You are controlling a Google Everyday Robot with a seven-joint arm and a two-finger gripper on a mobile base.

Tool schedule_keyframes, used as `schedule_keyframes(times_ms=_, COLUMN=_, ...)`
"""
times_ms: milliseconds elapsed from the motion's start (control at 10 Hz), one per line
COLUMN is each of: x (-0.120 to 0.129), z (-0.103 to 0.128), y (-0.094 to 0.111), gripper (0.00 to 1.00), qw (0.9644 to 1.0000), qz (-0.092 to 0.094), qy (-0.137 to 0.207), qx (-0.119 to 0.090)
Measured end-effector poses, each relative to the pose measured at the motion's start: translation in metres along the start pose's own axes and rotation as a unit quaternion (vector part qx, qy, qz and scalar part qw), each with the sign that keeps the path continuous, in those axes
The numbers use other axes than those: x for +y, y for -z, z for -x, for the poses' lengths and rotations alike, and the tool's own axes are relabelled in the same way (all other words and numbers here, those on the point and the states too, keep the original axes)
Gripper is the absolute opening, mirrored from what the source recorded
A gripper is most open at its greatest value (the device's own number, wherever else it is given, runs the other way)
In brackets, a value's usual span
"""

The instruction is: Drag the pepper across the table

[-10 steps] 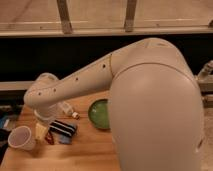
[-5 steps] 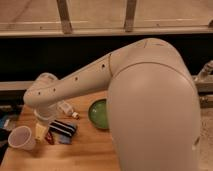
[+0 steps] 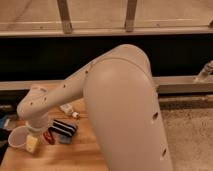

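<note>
One gripper point(image 3: 36, 133) is hanging low over the table point(image 3: 75, 156), just beside the pepper point(image 3: 48, 136), which is lying between the white cup point(image 3: 19, 136) and the striped object point(image 3: 64, 127). It does not hold the pepper; whether it is open or holds anything else cannot be told. It is probably approaching; next it needs contact with the pepper.

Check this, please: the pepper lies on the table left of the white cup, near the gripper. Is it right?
No. The camera view shows the pepper on the table right of the white cup, not left, near the gripper.

White arm point(image 3: 75, 89) reaching down-left, wrist point(image 3: 34, 104) low, pincer point(image 3: 36, 133) pointing downward beneath it
</note>
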Motion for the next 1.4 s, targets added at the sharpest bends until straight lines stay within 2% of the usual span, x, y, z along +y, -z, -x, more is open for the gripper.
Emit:
schedule_keyframes(times_ms=300, x=0.003, z=0.003, y=-0.019, gripper=0.80, qw=0.9997, qz=0.022, qy=0.006, qx=0.006)
schedule_keyframes(times_ms=600, x=-0.004, z=0.003, y=-0.044, gripper=0.80, qw=0.9987, qz=0.049, qy=0.001, qx=0.014)
schedule_keyframes(times_ms=800, x=-0.004, z=0.002, y=-0.054, gripper=0.80, qw=0.9980, qz=0.058, qy=-0.002, qx=0.023)
schedule_keyframes(times_ms=1200, x=-0.012, z=0.000, y=-0.064, gripper=0.80, qw=0.9973, qz=0.062, qy=-0.013, qx=0.036)
schedule_keyframes(times_ms=1400, x=-0.016, z=0.001, y=-0.067, gripper=0.80, qw=0.9981, qz=0.046, qy=-0.019, qx=0.036)
